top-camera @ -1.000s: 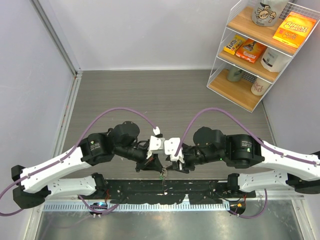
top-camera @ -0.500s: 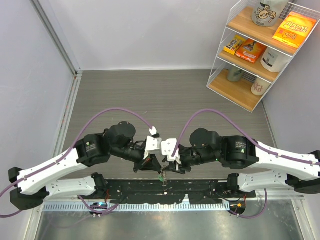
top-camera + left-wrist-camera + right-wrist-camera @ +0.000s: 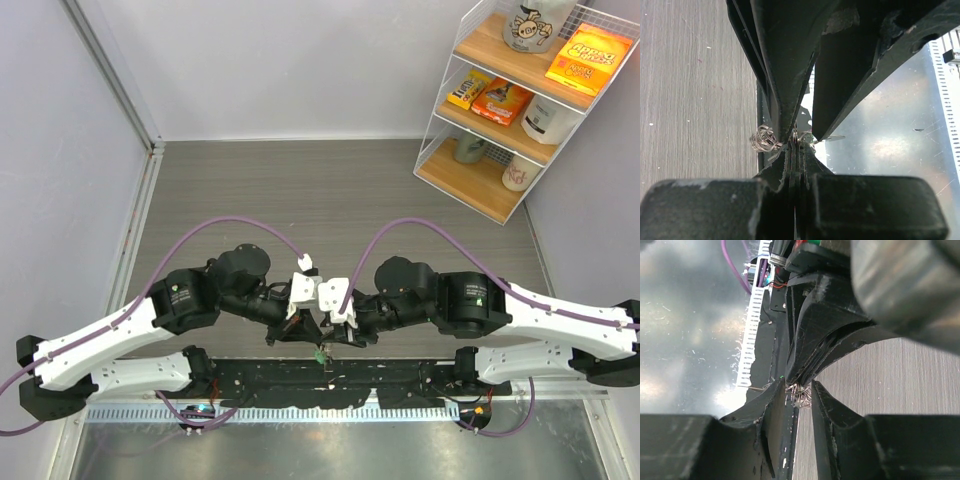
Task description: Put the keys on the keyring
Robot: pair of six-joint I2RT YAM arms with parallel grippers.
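Both arms edged leftward. Left end effector (image 3: 795,150) clamped on the keyring (image 3: 764,139); right end effector (image 3: 799,390) part-open astride it.

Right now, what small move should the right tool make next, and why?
Probably close the right tool gently. Its jaws stand apart on either side of the keyring, which the shut left tool seems to hold steady.

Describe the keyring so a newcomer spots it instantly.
At the table's near edge, the left gripper and right gripper meet tip to tip. Between their black fingers sits the keyring: thin silvery wire loops, bright against the black plastic, with a green speck.
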